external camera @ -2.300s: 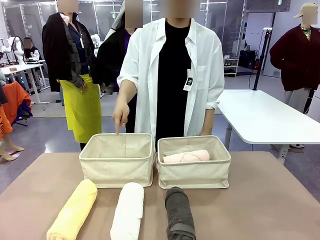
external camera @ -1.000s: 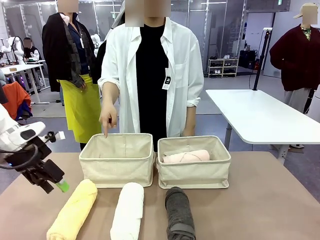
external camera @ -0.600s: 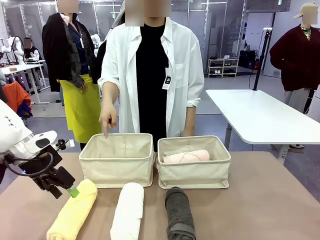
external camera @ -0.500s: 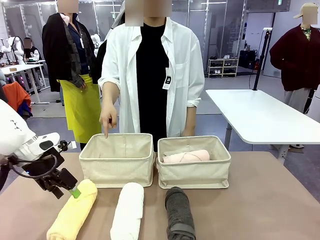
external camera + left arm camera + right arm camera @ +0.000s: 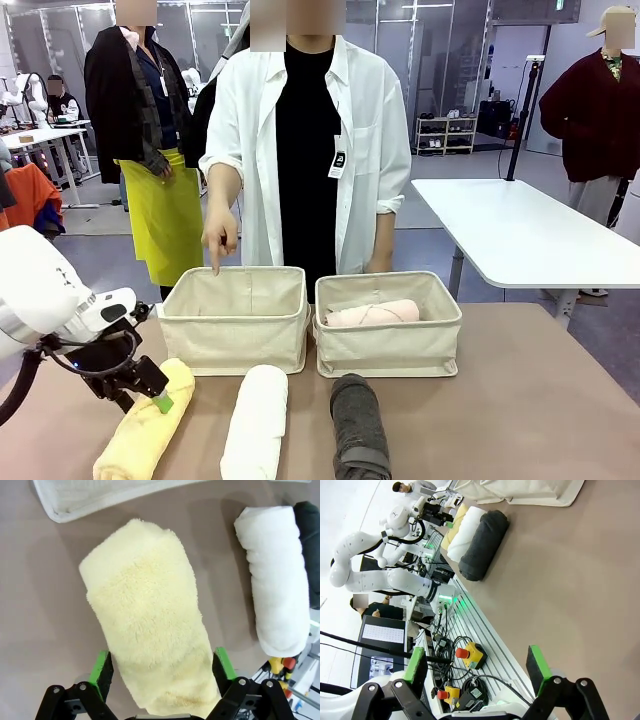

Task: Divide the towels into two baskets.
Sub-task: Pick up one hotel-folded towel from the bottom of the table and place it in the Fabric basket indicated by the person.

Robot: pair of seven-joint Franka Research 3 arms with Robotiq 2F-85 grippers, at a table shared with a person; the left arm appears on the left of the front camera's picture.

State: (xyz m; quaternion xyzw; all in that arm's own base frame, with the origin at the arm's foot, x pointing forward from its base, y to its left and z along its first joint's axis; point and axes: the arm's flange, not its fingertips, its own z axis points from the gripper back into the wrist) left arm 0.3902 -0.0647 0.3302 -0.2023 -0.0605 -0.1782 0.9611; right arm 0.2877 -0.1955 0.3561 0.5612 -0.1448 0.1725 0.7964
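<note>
— Where is your left claw?
— My left gripper [image 5: 162,665] has its fingers spread wide, one on each side of the yellow towel [image 5: 145,610]. It isn't squeezing it.
— And beyond that?
— The white towel [image 5: 255,420], then the dark grey towel [image 5: 358,425], lie on the table [image 5: 520,400]. Behind them, a person's hand [image 5: 218,240] points down at the left basket [image 5: 235,335]. The pink towel [image 5: 372,313] lies in the right basket [image 5: 390,350]. My right gripper [image 5: 476,664] is spread too and holds nothing.

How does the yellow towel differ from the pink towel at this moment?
Place: the yellow towel lies on the table; the pink towel lies inside the right basket.
Direction: the yellow towel runs roughly away from the robot; the pink towel lies crosswise.
Handling: the open left gripper straddles the yellow towel; the pink towel is untouched.
Both are rolled into thick cylinders.
</note>
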